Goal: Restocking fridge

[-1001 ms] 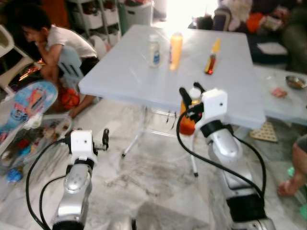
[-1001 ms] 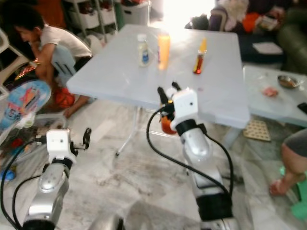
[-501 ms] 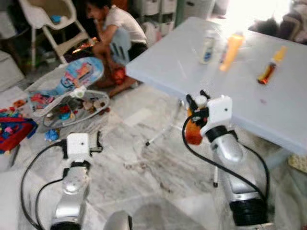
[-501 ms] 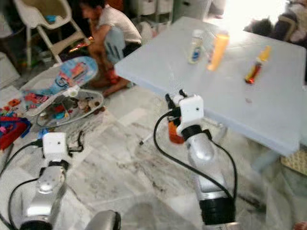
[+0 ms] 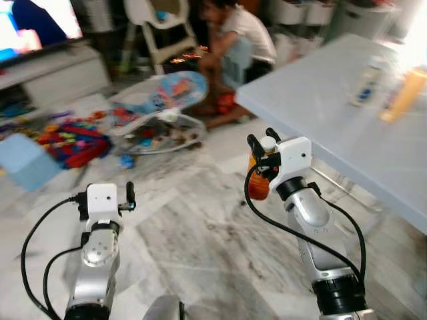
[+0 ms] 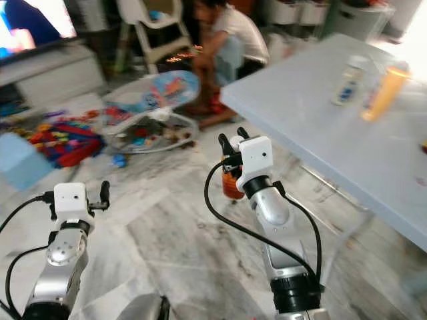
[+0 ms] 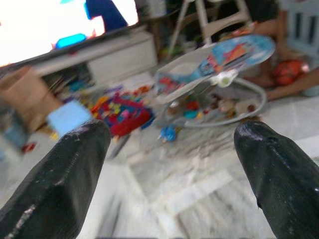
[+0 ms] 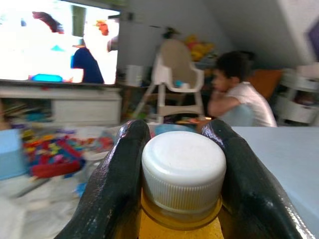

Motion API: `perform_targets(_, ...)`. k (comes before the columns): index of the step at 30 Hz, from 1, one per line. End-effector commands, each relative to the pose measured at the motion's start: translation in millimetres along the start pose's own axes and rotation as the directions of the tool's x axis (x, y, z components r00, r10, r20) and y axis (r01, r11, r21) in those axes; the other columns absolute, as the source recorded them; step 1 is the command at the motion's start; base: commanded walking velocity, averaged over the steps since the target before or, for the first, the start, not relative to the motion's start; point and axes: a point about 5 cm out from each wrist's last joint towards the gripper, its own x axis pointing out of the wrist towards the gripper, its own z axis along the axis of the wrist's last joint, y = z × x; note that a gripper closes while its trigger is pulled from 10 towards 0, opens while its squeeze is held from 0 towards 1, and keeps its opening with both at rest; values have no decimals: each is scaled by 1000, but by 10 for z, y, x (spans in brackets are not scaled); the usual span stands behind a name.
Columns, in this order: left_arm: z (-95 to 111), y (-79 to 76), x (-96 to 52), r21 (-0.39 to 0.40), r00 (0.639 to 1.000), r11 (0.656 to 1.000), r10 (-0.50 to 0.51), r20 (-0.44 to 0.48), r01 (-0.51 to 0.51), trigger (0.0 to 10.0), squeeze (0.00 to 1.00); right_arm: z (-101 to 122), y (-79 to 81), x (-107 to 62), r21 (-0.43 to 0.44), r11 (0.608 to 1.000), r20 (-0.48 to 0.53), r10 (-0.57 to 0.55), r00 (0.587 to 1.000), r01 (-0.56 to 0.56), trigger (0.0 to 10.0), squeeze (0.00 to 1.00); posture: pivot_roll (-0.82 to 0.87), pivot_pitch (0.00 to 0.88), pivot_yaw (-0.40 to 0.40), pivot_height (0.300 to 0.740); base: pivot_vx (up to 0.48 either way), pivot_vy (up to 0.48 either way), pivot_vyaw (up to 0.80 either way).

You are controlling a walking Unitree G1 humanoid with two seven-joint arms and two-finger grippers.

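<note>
1. The right gripper is raised in front of the robot, its two black fingers clamped on the neck of an orange bottle just under its white cap.
2. The bottle hangs upright in the gripper above the marble floor, beside the near edge of the tabletop and not resting on it.
3. The left gripper is held low over the floor at the robot's left; its fingers stand wide apart with nothing between them.
4. On the tabletop, toward its far side, stand a small white bottle and a taller orange bottle, near each other and well apart from the right gripper.
5. A person in a white shirt sits on a small blue chair beyond the tabletop's left corner, beside a white high chair.
6. A baby bouncer with a colourful seat sits on the floor in front of the person.
7. A heap of bright toy blocks lies further left on the floor, and a pale blue box is next to it.
8. A lit television screen stands on a low white cabinet behind the toys.
9. The head views are somewhat blurred, so labels on the bottles cannot be read.
</note>
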Motion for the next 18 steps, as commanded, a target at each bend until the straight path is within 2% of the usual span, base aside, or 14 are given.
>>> perform_targets(1,9,-21,9,15,1000,1000,-5,5,5,10000,0,67,-5,15,-3,1000,32,-4,999,4,10000,0,-1,0,-26,740,0,0,800)
perform_targets(5,8,-32,9,8,1000,1000,-2,3,2,10000,0,77,-5,27,-5,1000,35,1,999,-1,10000,0,-1,0,-26,740,0,0,800)
perform_targets(9,4,-43,6,14,1000,1000,-8,6,8,10000,0,78,-14,31,-4,1000,36,2,999,-2,10000,0,-2,0,-27,740,0,256,800)
perform_targets(16,6,-59,2,30,1000,999,-17,17,17,10000,0,67,-17,26,-4,1000,32,4,999,-4,10000,0,-5,0,-26,740,0,0,800)
perform_targets(18,24,-70,-12,57,999,998,-37,34,35,10000,0,61,-16,23,-6,1000,31,4,1000,-4,10000,0,-6,0,-22,740,0,0,800)
